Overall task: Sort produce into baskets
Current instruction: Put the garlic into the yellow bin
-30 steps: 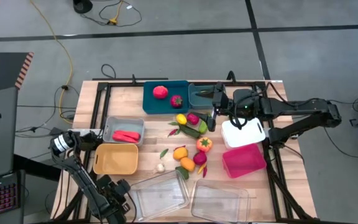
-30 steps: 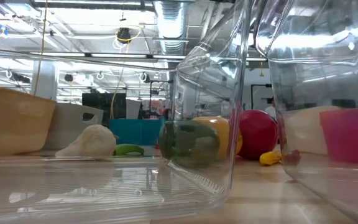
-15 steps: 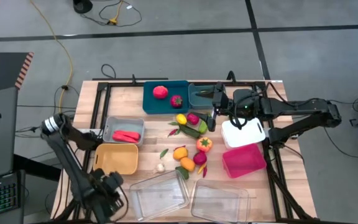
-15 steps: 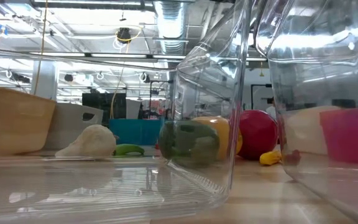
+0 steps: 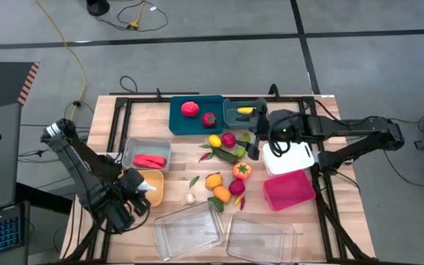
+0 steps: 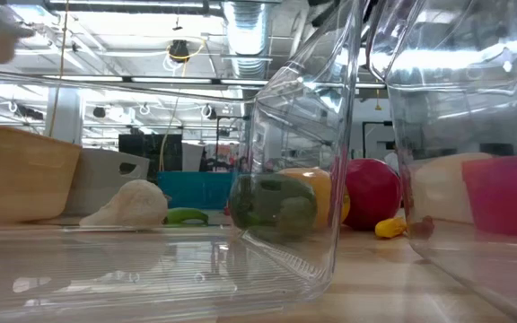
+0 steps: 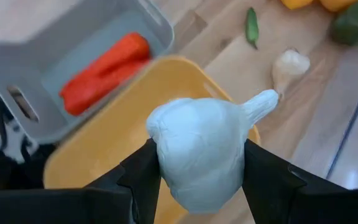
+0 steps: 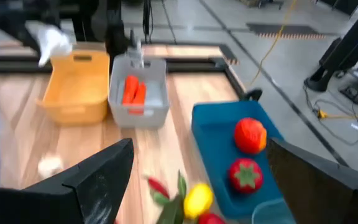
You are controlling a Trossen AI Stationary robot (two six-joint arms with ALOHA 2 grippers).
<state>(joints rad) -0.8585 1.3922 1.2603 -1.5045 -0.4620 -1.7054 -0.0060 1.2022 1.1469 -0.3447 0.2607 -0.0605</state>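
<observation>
The left pincer (image 7: pixel 196 163) gripped a white garlic bulb (image 7: pixel 197 149) directly above the yellow bin (image 5: pixel 140 196), at the table's (image 5: pixel 116 125) eight o'clock. The step in hand was delivery of the garlic. The next move likely called for lowering and releasing inside the bin walls. The right pincer (image 5: pixel 255 140) was moving fully open near one o'clock, beside the produce pile (image 5: pixel 227 173).

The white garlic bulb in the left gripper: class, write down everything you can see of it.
The garlic bulb is a pale white, smooth, plastic-looking toy with a rounded body and a short stem tip pointing away from the wrist. The left gripper holds it between its jaws, above the tan-yellow bin. A second white garlic lies on the table beyond.
</observation>
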